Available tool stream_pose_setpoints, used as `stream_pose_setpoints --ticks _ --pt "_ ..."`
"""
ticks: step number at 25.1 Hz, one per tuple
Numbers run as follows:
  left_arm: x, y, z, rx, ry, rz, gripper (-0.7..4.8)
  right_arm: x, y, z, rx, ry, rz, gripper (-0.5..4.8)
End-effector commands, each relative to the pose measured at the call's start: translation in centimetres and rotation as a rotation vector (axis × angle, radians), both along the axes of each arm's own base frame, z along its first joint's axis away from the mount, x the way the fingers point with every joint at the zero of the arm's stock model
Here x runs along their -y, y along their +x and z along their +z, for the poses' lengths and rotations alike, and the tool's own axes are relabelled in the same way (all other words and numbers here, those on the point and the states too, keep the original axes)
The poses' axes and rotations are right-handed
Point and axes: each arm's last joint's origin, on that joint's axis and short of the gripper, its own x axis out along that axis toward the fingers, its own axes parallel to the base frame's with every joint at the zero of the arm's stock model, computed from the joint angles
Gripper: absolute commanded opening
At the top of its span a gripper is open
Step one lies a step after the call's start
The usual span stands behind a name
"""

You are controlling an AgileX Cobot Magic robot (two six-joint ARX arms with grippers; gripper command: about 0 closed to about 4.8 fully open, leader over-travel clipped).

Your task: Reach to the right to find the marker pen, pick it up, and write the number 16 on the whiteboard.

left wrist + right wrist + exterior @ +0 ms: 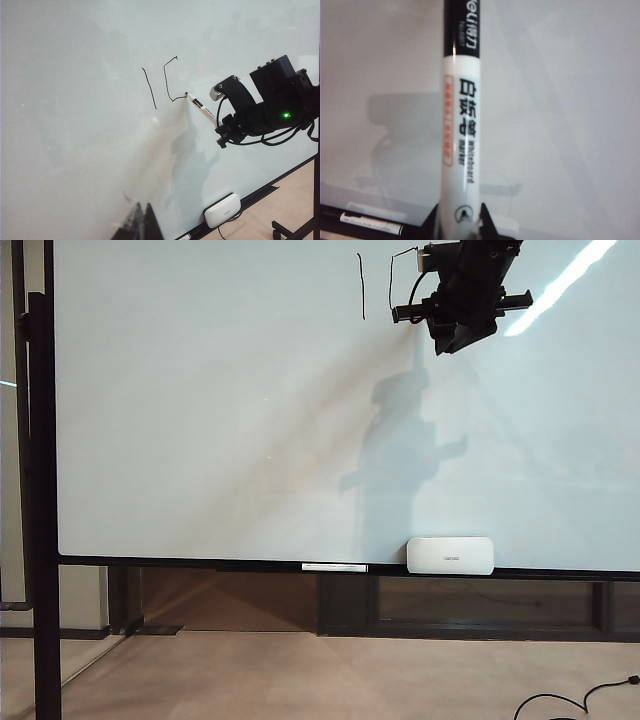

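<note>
Right claw (218, 125) is gripping the marker pen (201, 108).
Its tip is touching the whiteboard (75, 125); left claw is shut and empty.

We see the marker pen (202, 109) touching the whiteboard (75, 125) right of the strokes, apparently; the eraser (450, 555) sits on its rail (200, 562) below.
</note>
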Motion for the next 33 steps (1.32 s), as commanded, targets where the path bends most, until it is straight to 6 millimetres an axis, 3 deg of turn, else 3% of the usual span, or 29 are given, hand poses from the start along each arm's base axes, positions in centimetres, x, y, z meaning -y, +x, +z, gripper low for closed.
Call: stream_pose_setpoints --ticks 1,33 --pt "-0.06 -0.15 0.23 0.017 -0.005 0.0 -0.05 0.08 -0.08 1.33 0.082 0.015 0.001 -0.02" --pt "-0.1 -0.13 0.21 0.024 0.008 0.021 -0.05 0.02 0.0 1.91 0.136 0.013 0.017 -0.02"
